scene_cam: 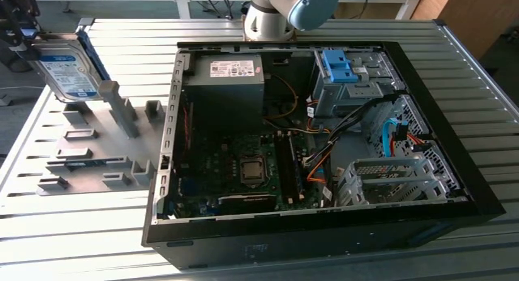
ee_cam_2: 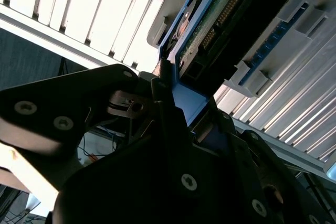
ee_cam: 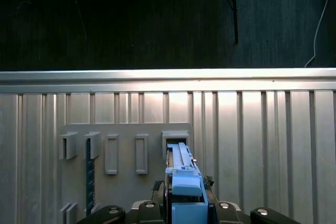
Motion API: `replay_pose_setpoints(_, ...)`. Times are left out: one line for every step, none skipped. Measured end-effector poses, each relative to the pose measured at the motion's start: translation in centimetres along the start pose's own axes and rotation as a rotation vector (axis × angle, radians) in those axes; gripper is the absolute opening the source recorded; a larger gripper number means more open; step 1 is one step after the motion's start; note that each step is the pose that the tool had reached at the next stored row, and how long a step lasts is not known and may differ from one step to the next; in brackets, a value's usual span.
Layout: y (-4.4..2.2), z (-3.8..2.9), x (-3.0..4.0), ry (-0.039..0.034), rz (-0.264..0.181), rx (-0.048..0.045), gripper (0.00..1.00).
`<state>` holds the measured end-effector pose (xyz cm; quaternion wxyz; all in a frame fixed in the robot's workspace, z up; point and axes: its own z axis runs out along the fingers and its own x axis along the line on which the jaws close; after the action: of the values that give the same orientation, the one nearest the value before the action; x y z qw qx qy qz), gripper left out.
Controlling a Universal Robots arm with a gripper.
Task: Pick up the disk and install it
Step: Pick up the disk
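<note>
In the exterior view, the gripper (scene_cam: pixel 23 33) was cut off by the picture's edge at the far left, so its fingers were hard to make out there. The disk (scene_cam: pixel 69 71) hung from it, tilted, with the label side towards the camera. Its lower end was near the grey slotted plate (scene_cam: pixel 97 153) on the table (scene_cam: pixel 81 232). Well apart, towards the exterior view's right, lay the open computer case (scene_cam: pixel 454 171), with a dark box (scene_cam: pixel 223 92) and a bare blue bracket (scene_cam: pixel 336 65) inside.

In the second wrist view, the gripper (ee_cam_2: pixel 168 93) was clenched on the blue frame of the disk (ee_cam_2: pixel 220 14). The disk showed its green circuit board, and its far end was cut off.

In the first wrist view, the disk (ee_cam: pixel 184 182) was seen edge-on, reaching from the gripper to one slot of the plate (ee_cam: pixel 126 182). I could not tell whether it touched that slot.
</note>
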<state>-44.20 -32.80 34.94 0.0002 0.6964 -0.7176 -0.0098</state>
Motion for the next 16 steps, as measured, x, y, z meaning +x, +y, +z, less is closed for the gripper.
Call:
replay_pose_setpoints(0.00, -0.05, 0.00, 0.0000, 0.000, 0.0001, 0.37)
replay_pose_setpoints(0.00, -0.12, 0.00, 0.0000, 0.000, 0.0001, 0.37)
replay_pose_setpoints(0.00, -0.19, 0.00, -0.0001, 0.000, 0.0001, 0.37)
replay_pose_setpoints(0.00, -0.25, 0.00, -0.0001, 0.000, 0.0002, 0.37)
replay_pose_setpoints(0.00, -0.31, 0.00, -0.0001, 0.000, 0.0003, 0.37)
replay_pose_setpoints(0.00, -0.35, -0.01, -0.0001, 0.000, 0.0003, 0.37)
replay_pose_setpoints(0.00, -0.40, -0.01, -0.0001, 0.000, 0.0002, 0.37)
replay_pose_setpoints(0.00, -0.46, -0.01, -0.0001, 0.000, 0.0002, 0.37)
replay_pose_setpoints(0.00, -0.53, -0.01, -0.0001, 0.000, 0.0002, 0.37)
replay_pose_setpoints(0.00, -0.62, -0.01, 0.0000, 0.000, 0.0001, 0.37)
replay_pose_setpoints(0.01, -0.70, -0.01, 0.0000, 0.000, 0.0001, 0.37)
replay_pose_setpoints(0.01, -0.76, -0.01, -0.0001, 0.000, 0.0002, 0.37)
replay_pose_setpoints(0.01, -0.83, -0.01, -0.0001, 0.000, 0.0003, 0.37)
replay_pose_setpoints(0.01, -0.90, -0.01, -0.0001, 0.000, 0.0003, 0.37)
replay_pose_setpoints(0.01, -0.99, -0.02, 0.0000, 0.000, 0.0001, 0.37)
replay_pose_setpoints(0.01, -1.06, -0.02, -0.0001, 0.000, 0.0002, 0.37)
